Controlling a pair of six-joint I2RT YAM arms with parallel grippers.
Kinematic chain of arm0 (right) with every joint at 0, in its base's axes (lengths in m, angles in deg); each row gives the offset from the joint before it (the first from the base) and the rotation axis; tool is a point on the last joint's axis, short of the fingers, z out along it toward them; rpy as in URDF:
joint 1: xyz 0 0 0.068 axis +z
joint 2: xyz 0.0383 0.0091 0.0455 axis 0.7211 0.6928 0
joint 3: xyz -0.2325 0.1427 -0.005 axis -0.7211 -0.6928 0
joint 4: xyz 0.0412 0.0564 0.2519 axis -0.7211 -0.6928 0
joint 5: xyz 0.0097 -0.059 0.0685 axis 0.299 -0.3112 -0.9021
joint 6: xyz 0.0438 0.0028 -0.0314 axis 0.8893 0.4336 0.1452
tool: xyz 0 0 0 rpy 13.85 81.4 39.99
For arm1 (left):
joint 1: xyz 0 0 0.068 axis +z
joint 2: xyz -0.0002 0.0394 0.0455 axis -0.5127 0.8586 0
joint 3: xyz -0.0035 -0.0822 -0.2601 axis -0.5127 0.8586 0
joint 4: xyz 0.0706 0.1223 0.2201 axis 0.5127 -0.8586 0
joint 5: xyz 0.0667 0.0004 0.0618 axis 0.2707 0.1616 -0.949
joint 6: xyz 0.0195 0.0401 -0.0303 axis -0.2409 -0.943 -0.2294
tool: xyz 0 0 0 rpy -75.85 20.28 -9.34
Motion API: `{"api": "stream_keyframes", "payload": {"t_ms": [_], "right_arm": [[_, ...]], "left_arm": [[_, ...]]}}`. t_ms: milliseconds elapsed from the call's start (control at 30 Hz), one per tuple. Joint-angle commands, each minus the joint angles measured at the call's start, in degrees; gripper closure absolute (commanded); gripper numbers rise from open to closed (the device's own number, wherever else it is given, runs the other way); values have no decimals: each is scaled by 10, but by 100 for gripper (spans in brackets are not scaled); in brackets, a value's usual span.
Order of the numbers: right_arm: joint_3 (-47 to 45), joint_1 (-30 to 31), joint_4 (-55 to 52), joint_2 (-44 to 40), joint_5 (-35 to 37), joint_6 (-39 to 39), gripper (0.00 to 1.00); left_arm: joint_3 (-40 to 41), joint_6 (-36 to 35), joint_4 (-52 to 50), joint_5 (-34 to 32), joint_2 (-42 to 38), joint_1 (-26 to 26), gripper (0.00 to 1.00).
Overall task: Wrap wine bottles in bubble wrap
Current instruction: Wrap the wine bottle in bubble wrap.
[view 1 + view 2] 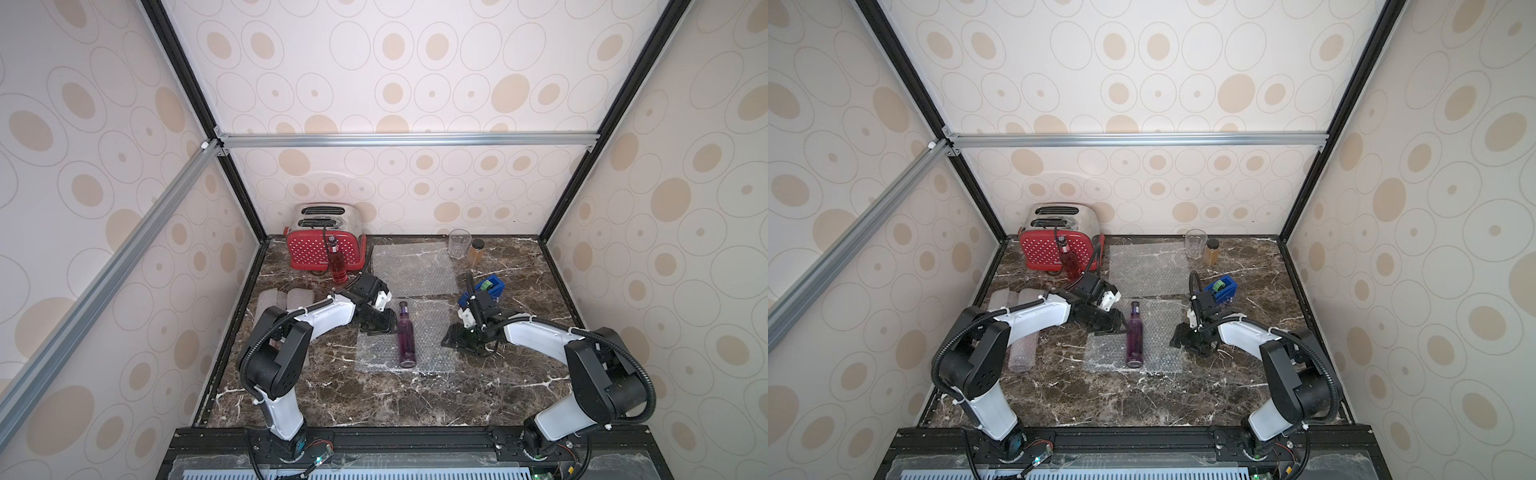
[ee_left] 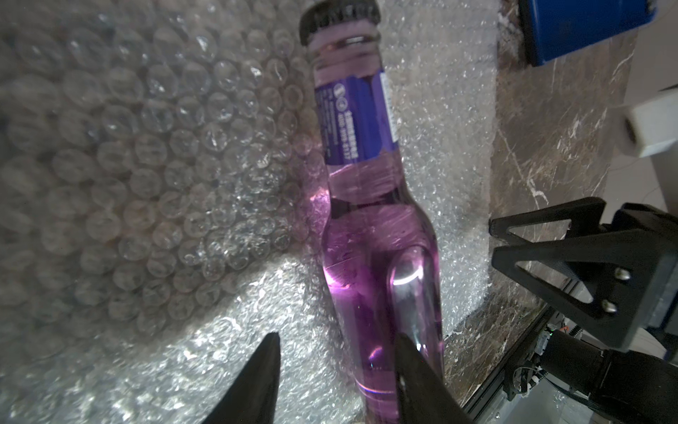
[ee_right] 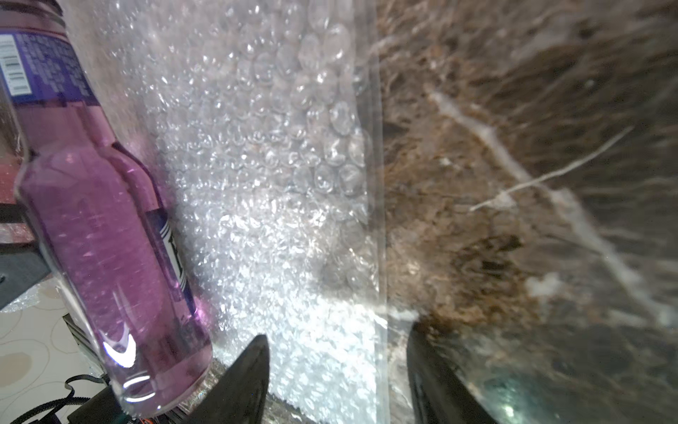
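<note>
Wrapping barely begun: purple bottle (image 1: 406, 332) lies on bubble wrap (image 1: 434, 332), left gripper (image 1: 382, 326) jaws apart just beside the bottle, right gripper (image 3: 337, 330) jaws apart astride the wrap's edge on the bottle's other side; next move is probably to pinch an edge and fold it over.

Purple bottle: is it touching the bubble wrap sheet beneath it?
Touching. Both top views show the purple bottle lying on its side on the bubble wrap sheet.

Mock kitchen booth: marble counter (image 1: 374, 399), toaster (image 1: 320, 249) (wallpapered panels (image 1: 415, 62) on aluminium frame (image 1: 407, 139)).
</note>
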Motion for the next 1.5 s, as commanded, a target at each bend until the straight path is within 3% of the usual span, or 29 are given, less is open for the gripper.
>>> {"api": "stream_keyframes", "payload": {"t_ms": [0,133,367,700,867,933,1033,1200,1467], "right_arm": [[-31,1,41,29,-27,17,40],[-42,9,124,52,-78,53,44],[-1,39,147,45,-129,75,52],[45,77,91,-2,-109,74,62],[56,92,89,4,-106,79,76],[64,101,89,13,-108,81,85],[88,118,76,27,-109,70,92],[110,143,76,44,-100,72,91],[149,170,65,87,-91,75,86]], "left_arm": [[-8,-19,-11,2,11,-5,51],[-7,-12,-6,7,16,-5,51],[-8,-15,-12,-3,4,-6,51],[-28,-29,-35,-1,-39,-2,45],[-36,-24,-32,9,-51,1,33],[-42,-18,-32,15,-53,2,33],[-45,-6,-17,40,-59,3,34],[-34,26,32,75,-61,3,35],[-53,35,16,74,-40,3,38]]}}
